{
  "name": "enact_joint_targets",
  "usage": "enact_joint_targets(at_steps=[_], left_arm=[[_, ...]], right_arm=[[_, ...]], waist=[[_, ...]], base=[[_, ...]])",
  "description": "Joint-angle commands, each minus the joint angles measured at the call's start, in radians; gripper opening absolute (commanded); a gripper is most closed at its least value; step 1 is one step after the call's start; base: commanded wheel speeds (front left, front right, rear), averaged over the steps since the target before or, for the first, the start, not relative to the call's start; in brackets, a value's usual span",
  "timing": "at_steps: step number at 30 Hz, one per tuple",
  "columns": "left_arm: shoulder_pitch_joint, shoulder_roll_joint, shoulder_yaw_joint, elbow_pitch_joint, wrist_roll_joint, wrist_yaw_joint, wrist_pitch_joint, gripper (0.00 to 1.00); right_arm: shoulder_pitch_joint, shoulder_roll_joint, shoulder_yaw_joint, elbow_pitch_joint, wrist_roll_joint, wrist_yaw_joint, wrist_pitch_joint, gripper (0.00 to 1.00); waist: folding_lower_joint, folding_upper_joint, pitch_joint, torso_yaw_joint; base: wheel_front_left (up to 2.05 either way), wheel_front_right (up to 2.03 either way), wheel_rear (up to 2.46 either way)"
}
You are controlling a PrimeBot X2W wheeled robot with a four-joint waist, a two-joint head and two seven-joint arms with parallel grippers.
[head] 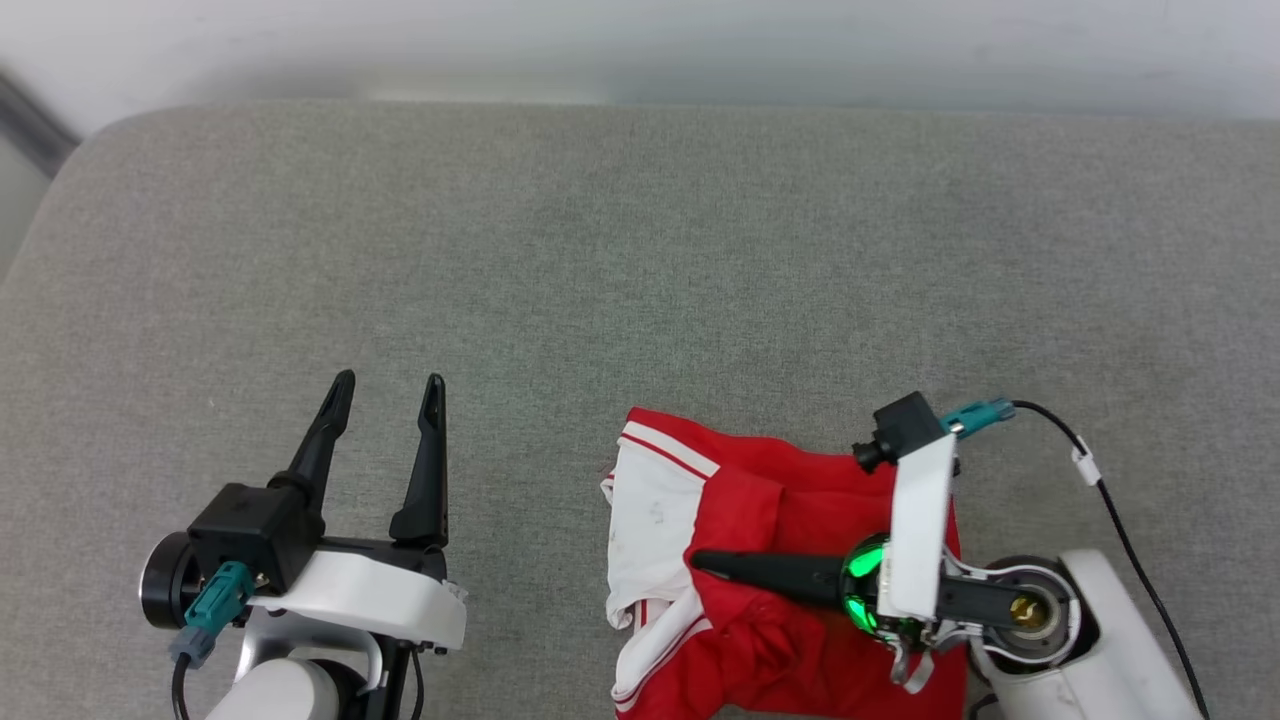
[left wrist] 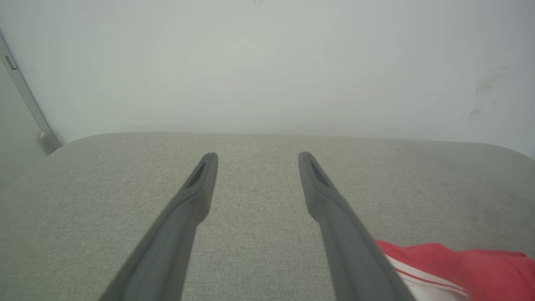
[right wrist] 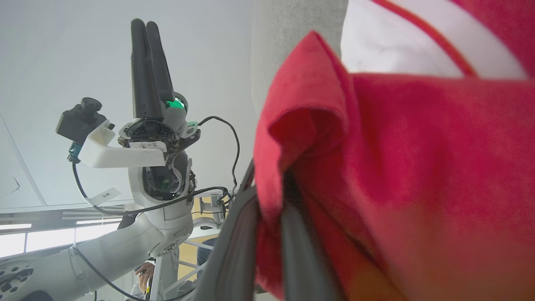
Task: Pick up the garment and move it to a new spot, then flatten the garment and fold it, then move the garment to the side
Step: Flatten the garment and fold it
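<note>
Jersey [head: 790, 480], red with white sleeves and red-white striped trim, lies crumpled on the grey upholstered cushion [head: 640, 250], low in the head view on the robot's right; right gripper [head: 700, 562] reaches leftward across the jersey, its two dark fingers closed together with a fold of red cloth pinched between them; left gripper [head: 390, 385] sits over bare cushion well left of the jersey, fingers spread wide, holding nothing; a pale wall [left wrist: 267, 62] rises behind the cushion.
</note>
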State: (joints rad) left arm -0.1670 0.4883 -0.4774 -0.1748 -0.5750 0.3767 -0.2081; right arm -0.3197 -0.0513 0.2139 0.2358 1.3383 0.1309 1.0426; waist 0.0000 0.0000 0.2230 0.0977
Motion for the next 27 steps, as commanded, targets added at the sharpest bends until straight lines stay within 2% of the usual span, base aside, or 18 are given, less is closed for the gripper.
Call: enact_joint_targets(at_steps=[1, 2, 3, 5, 6, 7, 12, 15, 18, 22, 27], left_arm=[[-0.01, -0.004, -0.001, 0.001, 0.004, -0.004, -0.002, 1.0], [-0.012, -0.007, -0.003, 0.004, 0.003, -0.004, -0.003, 1.0], [-0.015, -0.009, -0.006, 0.007, 0.003, -0.005, -0.004, 1.0], [-0.022, -0.012, -0.008, 0.011, 0.001, -0.009, -0.006, 1.0], [-0.026, -0.014, -0.009, 0.014, 0.001, -0.011, -0.007, 1.0], [-0.028, -0.015, -0.01, 0.016, 0.001, -0.012, -0.007, 1.0], [-0.028, -0.013, -0.011, 0.03, -0.001, -0.015, -0.009, 1.0], [-0.025, -0.009, -0.013, 0.036, -0.002, -0.016, -0.006, 1.0], [-0.017, -0.008, -0.013, 0.038, -0.002, -0.013, -0.006, 1.0], [-0.006, -0.017, -0.007, 0.041, 0.005, -0.001, -0.018, 1.0], [0.017, -0.021, -0.002, 0.051, -0.002, 0.012, -0.025, 1.0]], right_arm=[[-0.015, 0.001, 0.017, 0.014, 0.0, 0.0, -0.021, 0.0], [-0.017, 0.001, 0.035, 0.031, 0.013, 0.0, -0.037, 0.0], [-0.021, 0.001, 0.051, 0.044, 0.02, 0.0, -0.053, 0.04], [-0.029, 0.001, 0.074, 0.075, 0.027, 0.0, -0.087, 0.49], [-0.033, 0.001, 0.089, 0.087, 0.029, 0.0, -0.096, 0.9], [-0.038, 0.001, 0.099, 0.093, 0.031, 0.0, -0.108, 1.0], [-0.051, 0.001, 0.136, 0.085, 0.037, 0.0, -0.161, 1.0], [-0.057, -0.007, 0.155, 0.046, -0.005, 0.0, -0.206, 1.0], [-0.058, -0.036, 0.169, -0.011, -0.087, 0.0, -0.303, 1.0], [-0.047, -0.092, 0.178, -0.066, -0.255, 0.0, -0.5, 1.0], [-0.005, -0.127, 0.111, -0.073, -0.365, 0.0, -0.67, 1.0]], waist=[[0.0, 0.0, 0.011, 0.001], [0.0, 0.0, 0.015, 0.001], [0.0, 0.0, 0.018, 0.002], [0.0, 0.0, 0.023, 0.001], [0.0, 0.0, 0.025, 0.001], [0.0, 0.0, 0.027, 0.001], [0.0, 0.0, 0.017, -0.008], [0.0, 0.0, 0.002, -0.016], [0.0, 0.0, -0.017, -0.024], [0.0, 0.0, -0.04, -0.035], [0.0, 0.0, -0.066, -0.058]], base=[[0.0, 0.0, 0.0], [0.0, 0.0, 0.0], [0.0, 0.0, 0.0], [0.0, 0.0, 0.0], [0.0, 0.0, 0.0], [0.0, 0.0, 0.0], [0.0, 0.0, 0.0], [0.0, 0.0, 0.0], [0.0, 0.0, 0.0], [0.0, 0.0, 0.0], [0.0, 0.0, 0.0]])
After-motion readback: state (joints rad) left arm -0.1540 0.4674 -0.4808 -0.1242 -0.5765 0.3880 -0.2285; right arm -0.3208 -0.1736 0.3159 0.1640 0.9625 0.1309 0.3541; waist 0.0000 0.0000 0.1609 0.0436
